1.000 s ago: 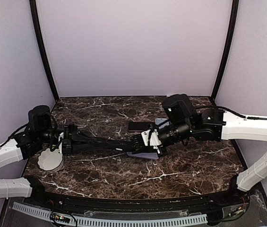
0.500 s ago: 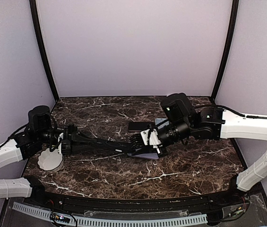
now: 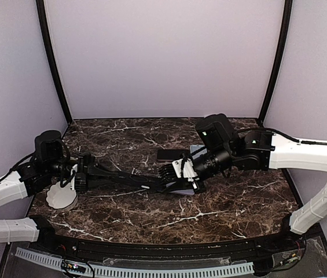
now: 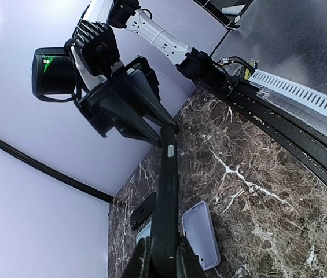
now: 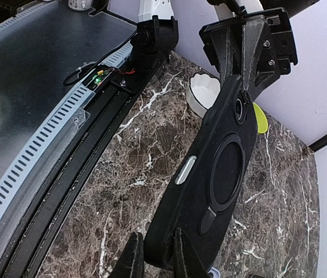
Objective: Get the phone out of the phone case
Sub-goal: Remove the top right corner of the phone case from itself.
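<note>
A black phone case with a round ring on its back hangs above the table between both grippers. It also shows edge-on in the left wrist view. I cannot make out the phone inside it. My left gripper is shut on one end, and it shows from the right wrist view. My right gripper is shut on the other end, and it shows from the left wrist view. In the top view the left gripper and the right gripper are apart, with the case between them.
An empty lavender case lies on the marble under the held case, also in the top view. A black phone lies behind it. A white bowl stands at the left, with a yellow-green thing beside it.
Both grippers keep their hold on the black case. The right arm has shifted very slightly to the left. Nothing else has moved.
</note>
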`<action>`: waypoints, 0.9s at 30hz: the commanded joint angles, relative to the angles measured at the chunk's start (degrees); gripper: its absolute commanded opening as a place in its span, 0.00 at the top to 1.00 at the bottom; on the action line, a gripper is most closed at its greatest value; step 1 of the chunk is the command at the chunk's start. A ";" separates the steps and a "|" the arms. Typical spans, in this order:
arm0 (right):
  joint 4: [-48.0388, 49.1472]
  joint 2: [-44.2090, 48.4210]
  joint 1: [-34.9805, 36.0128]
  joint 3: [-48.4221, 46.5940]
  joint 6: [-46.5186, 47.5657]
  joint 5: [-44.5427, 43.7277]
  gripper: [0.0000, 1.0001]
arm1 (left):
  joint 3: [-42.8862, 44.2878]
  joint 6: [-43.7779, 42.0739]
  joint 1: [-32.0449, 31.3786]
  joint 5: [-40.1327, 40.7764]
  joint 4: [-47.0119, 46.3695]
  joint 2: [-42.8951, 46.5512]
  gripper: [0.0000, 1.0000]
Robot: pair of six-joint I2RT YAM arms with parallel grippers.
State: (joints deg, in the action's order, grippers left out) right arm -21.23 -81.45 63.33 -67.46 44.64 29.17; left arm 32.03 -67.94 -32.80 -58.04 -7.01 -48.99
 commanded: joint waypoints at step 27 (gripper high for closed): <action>-7.50 -4.20 0.83 -4.14 -0.68 7.92 1.00 | 0.71 -2.39 -2.45 -2.13 -7.41 0.73 1.00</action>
State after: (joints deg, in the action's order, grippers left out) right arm -27.88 -83.81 63.31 -70.43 44.49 33.80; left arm 31.64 -68.64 -34.89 -59.02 -6.26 -49.10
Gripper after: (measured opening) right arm 0.137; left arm 0.125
